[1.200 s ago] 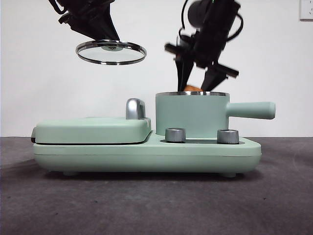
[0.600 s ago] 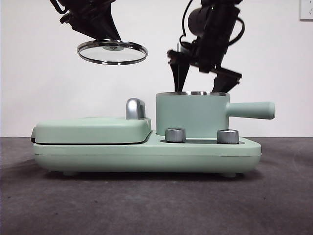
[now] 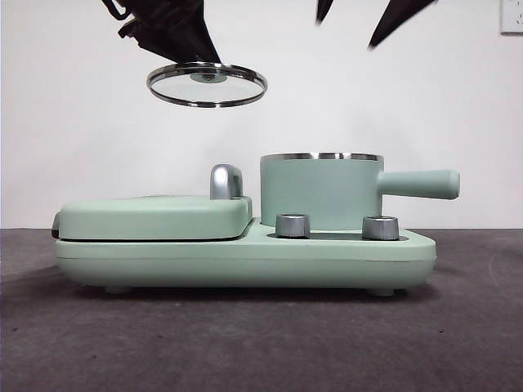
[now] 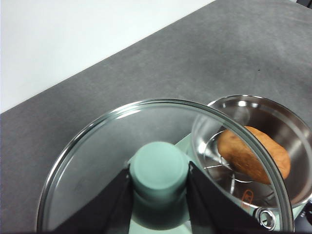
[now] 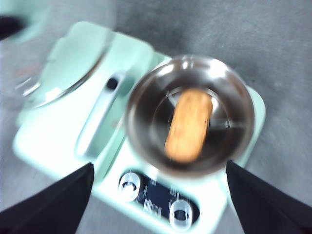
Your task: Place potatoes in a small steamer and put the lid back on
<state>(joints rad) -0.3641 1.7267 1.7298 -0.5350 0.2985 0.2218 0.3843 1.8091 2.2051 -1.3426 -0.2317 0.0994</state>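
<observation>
The orange-brown potato [image 5: 187, 125] [image 4: 253, 153] lies on the rack inside the small steamer [image 3: 321, 189], a mint-green pot with a steel rim and a side handle. My left gripper [image 4: 160, 181] is shut on the mint knob of the glass lid [image 3: 207, 84] [image 4: 161, 165], holding it in the air up and to the left of the pot. My right gripper [image 5: 158, 197] hangs open and empty high above the pot; only its two black tips [image 3: 372, 15] show at the top of the front view.
The pot sits on a mint-green cooker base [image 3: 245, 257] with two chrome dials [image 3: 293, 225]. A flat griddle cover [image 3: 155, 216] with a chrome handle [image 3: 226, 181] fills the base's left half. Grey tabletop [image 3: 261, 343] lies around it.
My right gripper has risen from the pot's rim to the top of the picture, leaving the potato inside. The lid has moved slightly right, toward the pot.
</observation>
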